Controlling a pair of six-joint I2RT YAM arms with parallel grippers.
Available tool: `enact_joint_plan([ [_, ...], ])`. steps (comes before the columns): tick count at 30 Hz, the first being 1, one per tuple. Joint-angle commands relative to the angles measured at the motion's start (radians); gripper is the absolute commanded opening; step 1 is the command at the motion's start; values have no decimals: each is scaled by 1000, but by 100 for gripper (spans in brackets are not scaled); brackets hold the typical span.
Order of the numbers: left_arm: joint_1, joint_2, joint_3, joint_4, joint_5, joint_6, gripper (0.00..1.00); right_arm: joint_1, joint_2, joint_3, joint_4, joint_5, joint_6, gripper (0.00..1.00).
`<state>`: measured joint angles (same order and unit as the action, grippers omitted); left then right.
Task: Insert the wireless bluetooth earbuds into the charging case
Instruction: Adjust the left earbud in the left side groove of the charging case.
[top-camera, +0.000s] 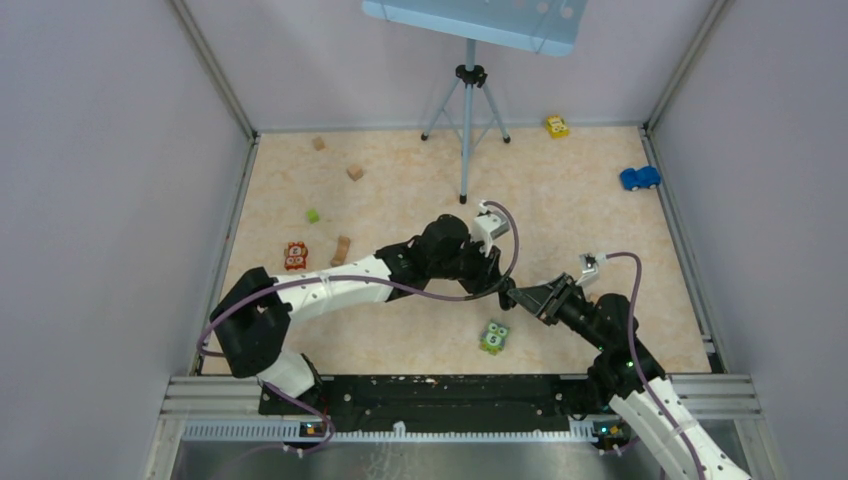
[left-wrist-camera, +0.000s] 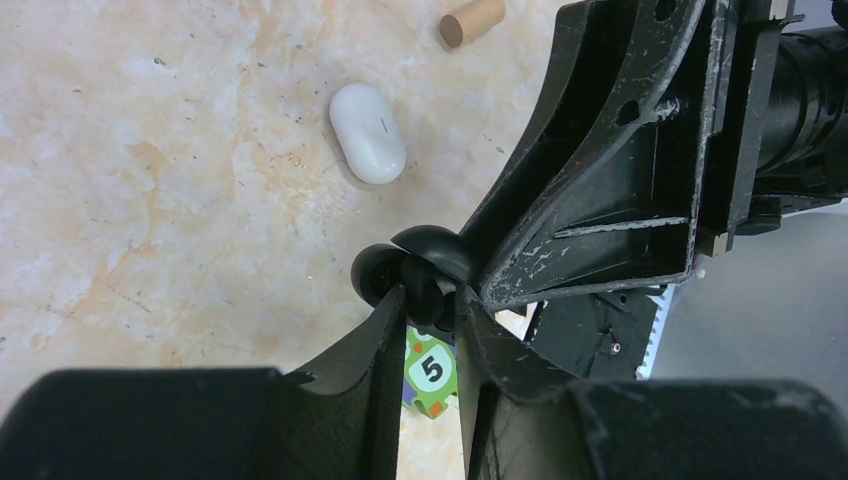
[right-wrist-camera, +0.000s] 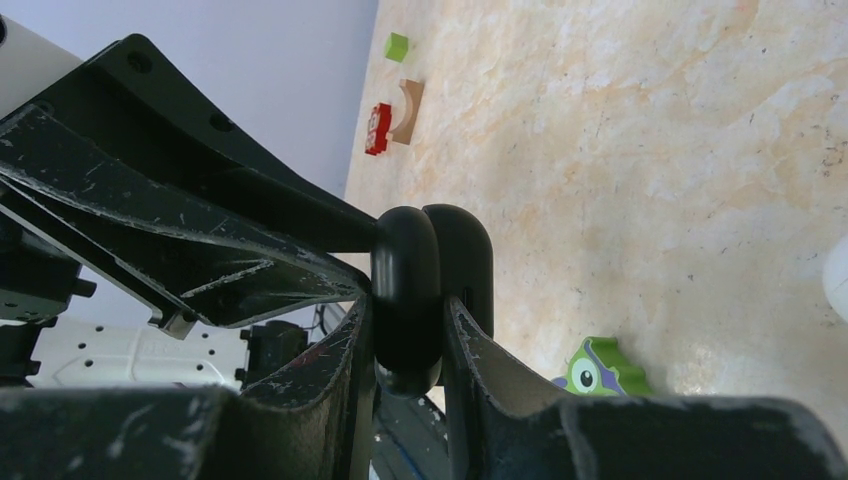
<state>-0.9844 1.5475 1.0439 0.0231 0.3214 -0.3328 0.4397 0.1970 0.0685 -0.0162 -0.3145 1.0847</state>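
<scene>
My right gripper (top-camera: 522, 297) (right-wrist-camera: 408, 312) is shut on the black charging case (right-wrist-camera: 462, 250) and holds it above the floor, edge-on, lid and body side by side. The case also shows in the left wrist view (left-wrist-camera: 438, 250). My left gripper (top-camera: 503, 287) (left-wrist-camera: 430, 297) meets it from the other side. Its fingertips are slightly open right at the case's opening. A closed white case (left-wrist-camera: 367, 132) lies on the floor beyond. The white earbuds are out of view.
A green owl block marked 5 (top-camera: 494, 337) lies below the grippers. A tripod (top-camera: 468, 110) stands at the back. A blue car (top-camera: 639, 178), a yellow car (top-camera: 556, 126), a red block (top-camera: 295, 256), a green cube (top-camera: 312, 215) and wooden blocks (top-camera: 355, 172) are scattered around.
</scene>
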Motion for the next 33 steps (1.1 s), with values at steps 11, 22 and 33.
enact_joint_plan([
  [11, 4, 12, 28, 29, 24, 1, 14, -4, -18, 45, 19, 3, -2, 5],
  [22, 6, -108, -70, 117, -61, -90, 0, -3, -16, 45, 25, 9, 3, 5],
  [33, 0, -176, -185, 248, -182, -363, 0, -3, -16, 50, 45, 56, 27, 5],
])
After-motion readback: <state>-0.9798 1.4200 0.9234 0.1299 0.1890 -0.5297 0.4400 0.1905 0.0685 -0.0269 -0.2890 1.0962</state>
